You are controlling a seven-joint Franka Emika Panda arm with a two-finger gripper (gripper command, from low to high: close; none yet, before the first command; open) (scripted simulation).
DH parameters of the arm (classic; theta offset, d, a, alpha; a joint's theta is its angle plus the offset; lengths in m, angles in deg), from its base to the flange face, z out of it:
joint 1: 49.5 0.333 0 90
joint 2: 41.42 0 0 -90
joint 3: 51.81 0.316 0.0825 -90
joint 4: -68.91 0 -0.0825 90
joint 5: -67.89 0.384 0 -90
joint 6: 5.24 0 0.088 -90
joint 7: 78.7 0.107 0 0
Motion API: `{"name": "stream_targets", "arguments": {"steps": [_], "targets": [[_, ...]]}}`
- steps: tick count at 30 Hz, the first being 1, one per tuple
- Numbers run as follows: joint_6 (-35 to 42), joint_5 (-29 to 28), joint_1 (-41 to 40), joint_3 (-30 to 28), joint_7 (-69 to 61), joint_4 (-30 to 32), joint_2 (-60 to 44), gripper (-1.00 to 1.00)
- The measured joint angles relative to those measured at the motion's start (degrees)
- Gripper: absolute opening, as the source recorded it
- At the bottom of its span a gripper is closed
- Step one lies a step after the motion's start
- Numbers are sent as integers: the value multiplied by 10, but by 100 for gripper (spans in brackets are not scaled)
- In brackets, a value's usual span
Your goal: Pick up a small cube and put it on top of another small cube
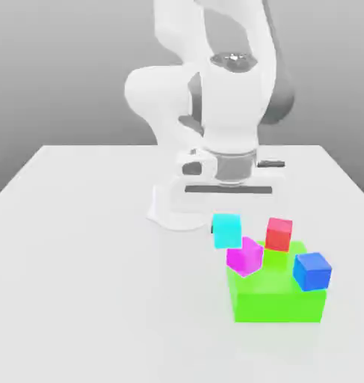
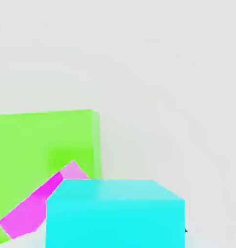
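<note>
The small cyan cube (image 1: 227, 230) hangs just under the white hand, and my gripper (image 1: 229, 215) is shut on it. The same cyan cube (image 2: 115, 213) looms close in the hand view. Another small cube, magenta-pink (image 1: 244, 256), sits tilted just below the cyan one and to the exterior view's right, leaning against the corner of the big green block (image 1: 278, 299). In the hand view the magenta cube (image 2: 37, 208) lies slanted across the green block's edge (image 2: 42, 140), farther from the camera than the cyan cube.
A red cube (image 1: 279, 233) stands at the green block's far side and a darker blue cube (image 1: 312, 271) sits on its corner at the exterior view's right. The robot's base (image 1: 173, 209) rises behind them on the pale table (image 1: 87, 284).
</note>
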Motion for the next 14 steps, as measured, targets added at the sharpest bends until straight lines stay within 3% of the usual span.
{"name": "stream_targets", "arguments": {"steps": [5, 11, 12, 14], "targets": [[70, 53, 97, 64, 60, 1, 71, -100], [-54, 70, 96, 98, 66, 23, -31, -100], [-69, 71, 95, 101, 66, 26, -43, 100], [-69, 71, 95, 101, 66, 26, -43, 100]]}}
